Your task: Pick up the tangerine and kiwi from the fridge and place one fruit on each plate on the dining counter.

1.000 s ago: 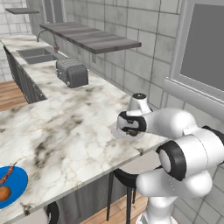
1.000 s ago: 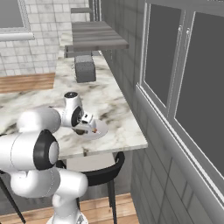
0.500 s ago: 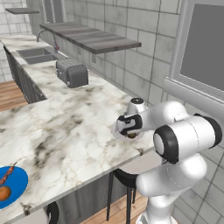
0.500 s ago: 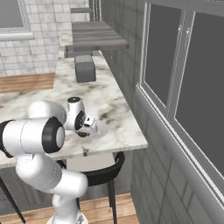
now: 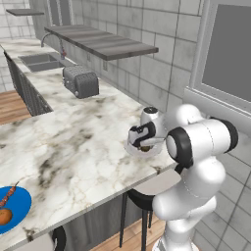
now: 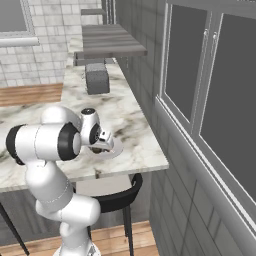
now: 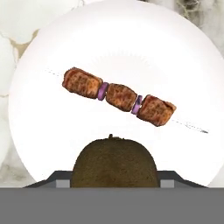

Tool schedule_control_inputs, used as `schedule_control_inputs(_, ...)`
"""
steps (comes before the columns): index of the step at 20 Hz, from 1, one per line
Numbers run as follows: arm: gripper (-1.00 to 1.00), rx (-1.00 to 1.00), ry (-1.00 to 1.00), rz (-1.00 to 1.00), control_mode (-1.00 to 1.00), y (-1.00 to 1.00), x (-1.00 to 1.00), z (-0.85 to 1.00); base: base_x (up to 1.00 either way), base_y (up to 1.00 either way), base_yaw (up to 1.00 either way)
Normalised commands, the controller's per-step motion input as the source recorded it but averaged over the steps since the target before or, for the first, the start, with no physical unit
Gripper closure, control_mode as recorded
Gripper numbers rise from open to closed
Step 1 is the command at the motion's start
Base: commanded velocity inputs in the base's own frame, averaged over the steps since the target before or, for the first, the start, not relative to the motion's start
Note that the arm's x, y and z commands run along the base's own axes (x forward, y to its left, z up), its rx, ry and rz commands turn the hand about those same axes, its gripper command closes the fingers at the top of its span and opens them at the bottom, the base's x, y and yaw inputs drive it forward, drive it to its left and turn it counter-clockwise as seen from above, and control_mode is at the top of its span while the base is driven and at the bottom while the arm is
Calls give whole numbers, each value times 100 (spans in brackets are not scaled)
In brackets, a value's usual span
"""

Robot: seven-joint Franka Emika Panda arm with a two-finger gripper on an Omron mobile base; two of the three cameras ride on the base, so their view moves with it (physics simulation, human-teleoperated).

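Kiwi (image 7: 113,162) clamped between the fingers (image 7: 114,183) (narrowly parted), above the white plate (image 7: 52,131)

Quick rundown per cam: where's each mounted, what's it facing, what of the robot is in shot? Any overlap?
Left base view: behind the arm, to its left, facing forward and down over the white veined marble dining counter; the white arm rises lower right, bright blue round plate lower left.
Right base view: behind, to its right, same counter, arm lower left.
Hand view: on the hand, looking down at the pale round plate holding a meat skewer; jaws shut on the brown round kiwi.
Shared: both base views show the grey toaster and pale plate.
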Motion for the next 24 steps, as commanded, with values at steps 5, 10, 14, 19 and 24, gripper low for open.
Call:
schedule_control_inputs(5,100,0,7,0,-100,0,0,-21,0,0,0)
schedule_control_inputs(10,100,0,1,0,-100,0,0,-10,0,0,0)
schedule_control_inputs(14,100,0,0,0,-100,0,0,0,0,0,0)
schedule_control_inputs(19,-100,0,0,0,-100,0,0,0,0,0,0)
schedule_control_inputs(24,-100,0,0,0,-100,0,0,0,0,0,0)
